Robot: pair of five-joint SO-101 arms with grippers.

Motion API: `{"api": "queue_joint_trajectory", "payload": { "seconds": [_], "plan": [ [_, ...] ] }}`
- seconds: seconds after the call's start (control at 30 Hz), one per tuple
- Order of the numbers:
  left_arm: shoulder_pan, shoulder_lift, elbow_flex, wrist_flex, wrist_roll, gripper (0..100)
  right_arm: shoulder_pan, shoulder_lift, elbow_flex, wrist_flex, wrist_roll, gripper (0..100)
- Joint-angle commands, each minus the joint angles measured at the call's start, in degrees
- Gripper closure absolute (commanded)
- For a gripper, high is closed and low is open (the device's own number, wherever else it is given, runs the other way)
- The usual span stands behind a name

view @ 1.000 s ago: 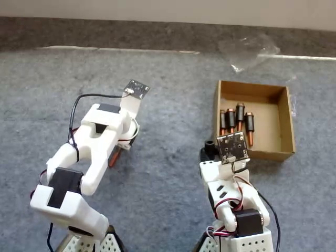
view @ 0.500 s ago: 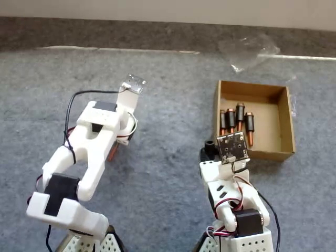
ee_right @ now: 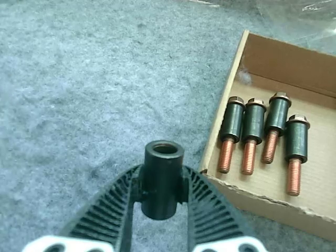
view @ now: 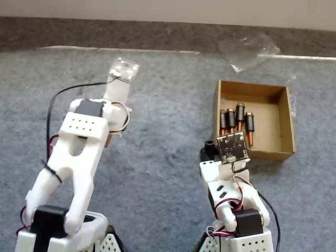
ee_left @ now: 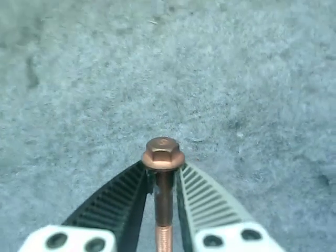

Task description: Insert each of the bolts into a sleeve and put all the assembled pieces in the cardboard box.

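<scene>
My left gripper (ee_left: 163, 181) is shut on a copper bolt (ee_left: 162, 173), its hex head past the fingertips, above bare carpet. In the high view the left arm (view: 84, 142) stands raised at the left, a bit of the bolt (view: 107, 140) showing beside it. My right gripper (ee_right: 161, 184) is shut on a black sleeve (ee_right: 162, 176), its hole facing up, beside the cardboard box (ee_right: 247, 47). Several assembled bolt-and-sleeve pieces (ee_right: 262, 136) lie side by side in the box (view: 286, 113). The sleeve (view: 210, 146) shows left of the box in the high view.
Grey carpet covers the table. A crumpled clear plastic bag (view: 248, 51) lies behind the box. A pale strip (view: 68, 48) marks the carpet's far edge. The right arm's base (view: 236, 220) sits at the front.
The left arm has lifted with the bolt in its gripper. The right arm has kept still.
</scene>
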Motion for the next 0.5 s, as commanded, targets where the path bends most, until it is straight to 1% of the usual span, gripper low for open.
{"api": "queue_joint_trajectory", "payload": {
  "seconds": [0.0, 0.13, 0.33, 0.47],
  "plan": [
    [-3.56, -11.56, -1.45, 0.53, -0.09, 99, 0.22, -0.57, -0.92, -2.24, 0.70, 99.5],
    [-4.18, -19.74, 1.27, 0.53, -0.09, 99, -0.48, -0.57, -0.92, -2.24, 0.44, 99.5],
    [-4.09, -30.81, 6.37, 0.18, -0.09, 99, -6.37, -0.57, 1.45, -2.59, 0.70, 99.5],
    [-4.00, -37.05, 10.24, 0.09, -0.09, 99, -9.45, -0.57, 3.12, -7.16, 0.70, 99.5]
  ]
}}
